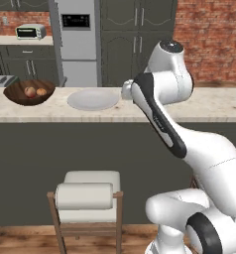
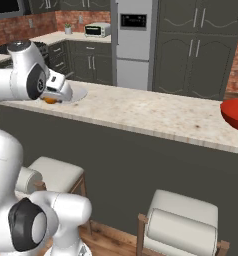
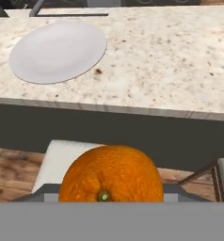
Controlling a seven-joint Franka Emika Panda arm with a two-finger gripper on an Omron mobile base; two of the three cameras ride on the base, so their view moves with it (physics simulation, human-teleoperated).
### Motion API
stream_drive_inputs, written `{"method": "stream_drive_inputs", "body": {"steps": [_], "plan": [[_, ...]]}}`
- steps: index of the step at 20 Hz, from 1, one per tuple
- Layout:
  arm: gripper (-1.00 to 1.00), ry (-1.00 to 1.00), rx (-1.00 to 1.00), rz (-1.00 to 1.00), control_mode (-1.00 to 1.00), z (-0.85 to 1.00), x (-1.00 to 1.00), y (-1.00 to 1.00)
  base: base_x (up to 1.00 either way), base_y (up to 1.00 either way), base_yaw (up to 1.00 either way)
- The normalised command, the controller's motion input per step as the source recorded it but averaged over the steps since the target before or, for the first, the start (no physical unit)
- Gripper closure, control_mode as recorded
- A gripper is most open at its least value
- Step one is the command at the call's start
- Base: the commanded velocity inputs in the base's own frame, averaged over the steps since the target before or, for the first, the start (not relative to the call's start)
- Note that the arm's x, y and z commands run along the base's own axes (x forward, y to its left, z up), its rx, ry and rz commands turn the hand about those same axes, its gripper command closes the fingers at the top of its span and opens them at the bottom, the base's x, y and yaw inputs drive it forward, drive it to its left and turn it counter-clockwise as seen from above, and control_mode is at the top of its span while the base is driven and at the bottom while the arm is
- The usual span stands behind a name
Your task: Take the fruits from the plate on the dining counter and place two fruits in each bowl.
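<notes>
The dining counter [image 1: 209, 106] ran long and pale across both base views, its speckled top bare apart from three dishes. The brown bowl [image 1: 16, 96] stood at its left end with two small fruits [image 1: 30, 92] already in it, one reddish and one orange-tan. The red bowl [image 2: 233, 115] sat well apart at the far right end, cut off by the edge, so its contents could not be made out. Between them, nearer the brown bowl, lay the plate [image 3: 57, 52], with no fruit left on it.

The claw [image 2: 52, 99] hung near the counter's front edge just beside the plate, closed on an orange [image 3: 111, 174], which the hand view showed seated between the fingers.

The orange looked firm, round and fairly light, with a dimpled skin that should give decent friction. A round fruit can roll out of a pinch, so a hold across its widest middle seemed safest, and it would likely roll once set in a bowl.
</notes>
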Motion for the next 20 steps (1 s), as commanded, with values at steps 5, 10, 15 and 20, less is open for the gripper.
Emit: {"method": "stream_drive_inputs", "body": {"steps": [5,10,15,20], "plan": [[1.0,0.0,-0.14,0.0,-1.0,-0.57,-1.0,-0.31,0.0,0.0,0.0],[1.0,0.0,-0.07,0.02,-1.0,-0.03,-0.9,-0.27,0.0,0.0,0.0],[1.0,0.0,0.0,0.03,-1.0,0.3,-0.59,-0.2,0.0,0.0,0.0],[1.0,0.0,0.0,0.0,-1.0,0.0,0.0,0.0,0.0,0.0,0.0]]}}
